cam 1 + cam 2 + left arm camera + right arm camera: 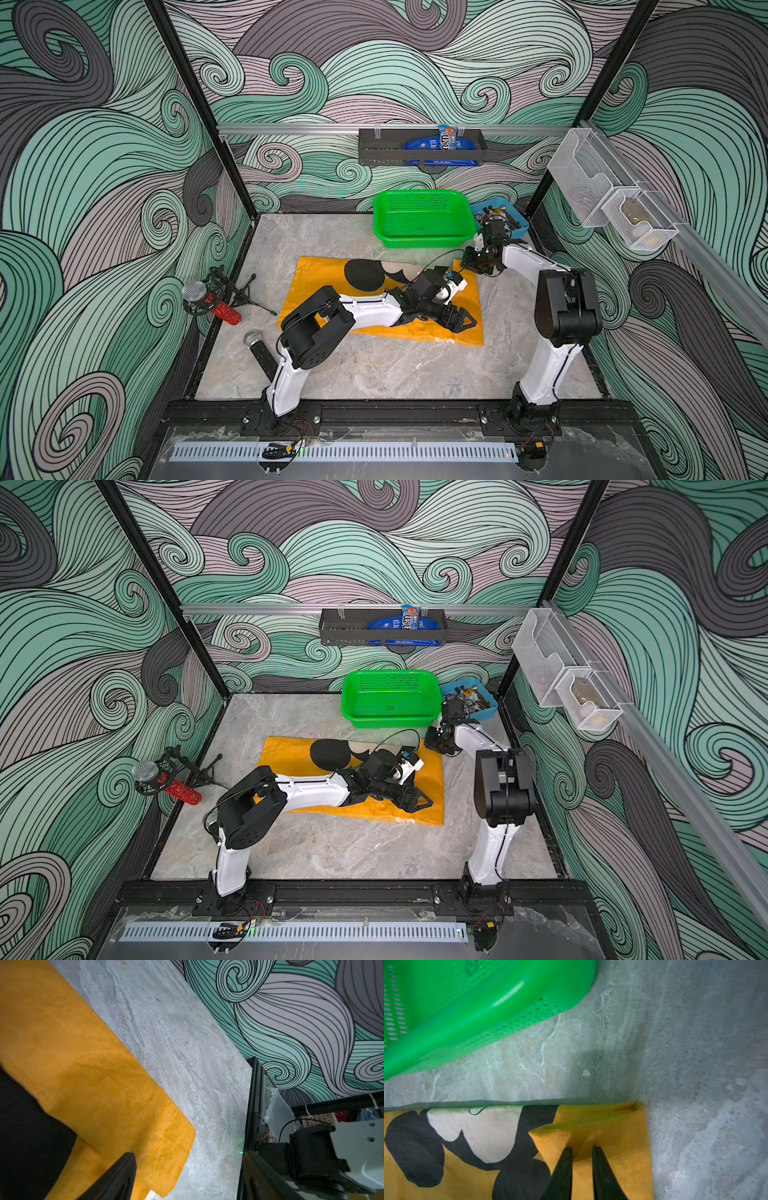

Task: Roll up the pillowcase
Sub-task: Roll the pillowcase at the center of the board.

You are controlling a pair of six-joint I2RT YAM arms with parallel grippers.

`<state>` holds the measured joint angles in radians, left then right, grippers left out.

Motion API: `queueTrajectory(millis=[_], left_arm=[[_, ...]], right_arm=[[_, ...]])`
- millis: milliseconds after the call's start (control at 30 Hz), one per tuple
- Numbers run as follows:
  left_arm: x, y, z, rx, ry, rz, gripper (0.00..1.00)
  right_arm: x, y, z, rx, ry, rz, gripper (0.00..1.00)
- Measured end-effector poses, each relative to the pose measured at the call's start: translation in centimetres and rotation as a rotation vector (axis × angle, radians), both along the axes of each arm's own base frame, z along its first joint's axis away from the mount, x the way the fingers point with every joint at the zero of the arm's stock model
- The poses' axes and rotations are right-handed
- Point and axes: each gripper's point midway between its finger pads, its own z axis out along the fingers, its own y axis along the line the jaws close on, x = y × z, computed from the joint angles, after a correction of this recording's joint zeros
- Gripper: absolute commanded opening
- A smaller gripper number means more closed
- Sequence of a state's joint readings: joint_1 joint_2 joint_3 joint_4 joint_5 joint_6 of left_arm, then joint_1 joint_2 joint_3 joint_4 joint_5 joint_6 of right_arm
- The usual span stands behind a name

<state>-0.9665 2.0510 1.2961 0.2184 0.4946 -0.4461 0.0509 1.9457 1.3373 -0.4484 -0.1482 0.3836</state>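
The right end effector (pixel 582 1149) stands at the far right corner of the pillowcase (pixel 320 278). Its jaws have only a narrow gap, and a small ridge of cloth is bunched at the tips, but I cannot tell if it really holds it. The left end effector (pixel 465 323) is spread wide over the near right part of the cloth and holds nothing.

I judge the step in hand is to take the right edge for the first turn; no roll is formed yet. The next move calls for a firm pinch at both corners, then an even turn toward the left, otherwise the roll goes crooked.

The pillowcase lies flat in the middle of the surface (pixel 374 374), near the green basket (pixel 419 241) but apart from it. It is thin, wrinkled and mustard yellow, with a black and white round-eared print facing up.
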Motion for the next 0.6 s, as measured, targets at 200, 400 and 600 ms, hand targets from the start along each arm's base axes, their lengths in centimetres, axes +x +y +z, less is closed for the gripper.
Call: queueTrajectory(millis=[200,400,600], left_arm=[[-0.5,0.1,-3.1,0.051,0.039,-0.008,0.83],[-0.6,0.2,-4.0,0.068,0.048,-0.012,0.83],[-0.8,0.4,-4.8,0.088,0.041,-0.028,0.83]], right_arm=[[0.0,0.7,-2.2,0.034,0.024,0.02,0.19],[0.4,0.8,-2.9,0.033,0.009,0.031,0.23],[0.8,1.0,-2.2,0.045,-0.022,0.05,0.35]])
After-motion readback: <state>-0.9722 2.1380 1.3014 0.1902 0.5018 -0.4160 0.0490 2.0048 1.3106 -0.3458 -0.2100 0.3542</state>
